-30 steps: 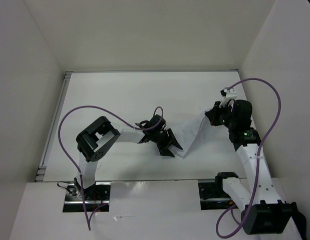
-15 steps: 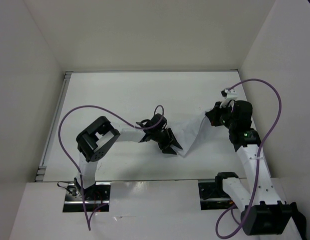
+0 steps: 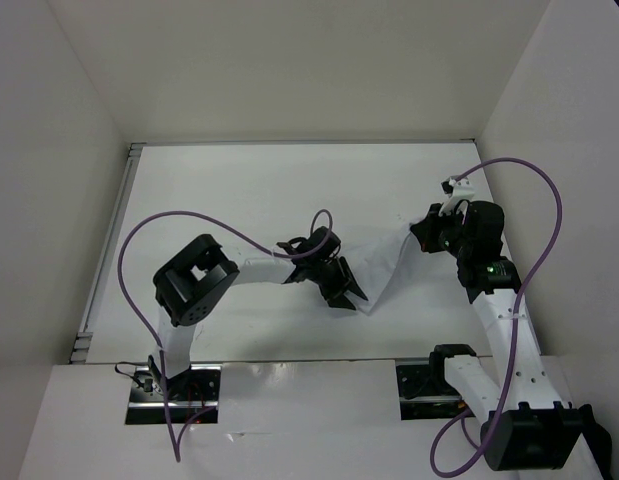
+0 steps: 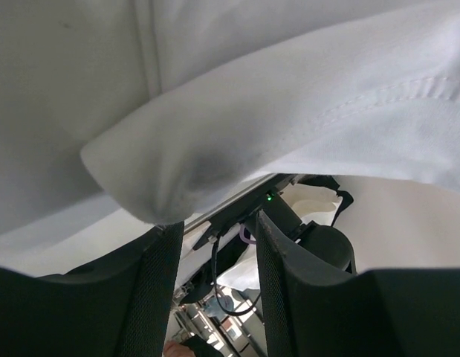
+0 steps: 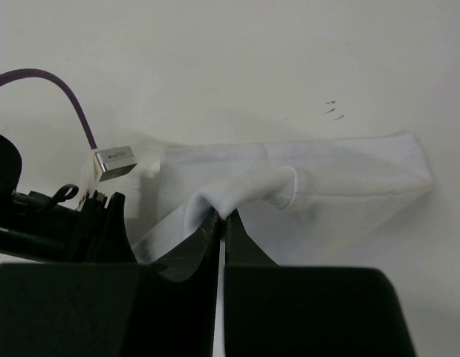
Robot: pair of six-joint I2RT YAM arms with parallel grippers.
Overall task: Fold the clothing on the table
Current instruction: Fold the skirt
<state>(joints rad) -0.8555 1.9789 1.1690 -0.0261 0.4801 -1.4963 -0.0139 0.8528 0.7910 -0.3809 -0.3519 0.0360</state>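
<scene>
Since a second ago the clothing (image 3: pixel 387 265) has hardly shifted; it lies stretched out, right of the middle of the table (image 3: pixel 259 190). The left gripper (image 3: pixel 347 296) at its near corner has drawn its fingers closer, yet they are apart (the fold sits at their tips, not pinched). The right gripper (image 3: pixel 417 238) is clamped on the far end. If the left fingers miss, the corner could slip and fold crooked.
</scene>
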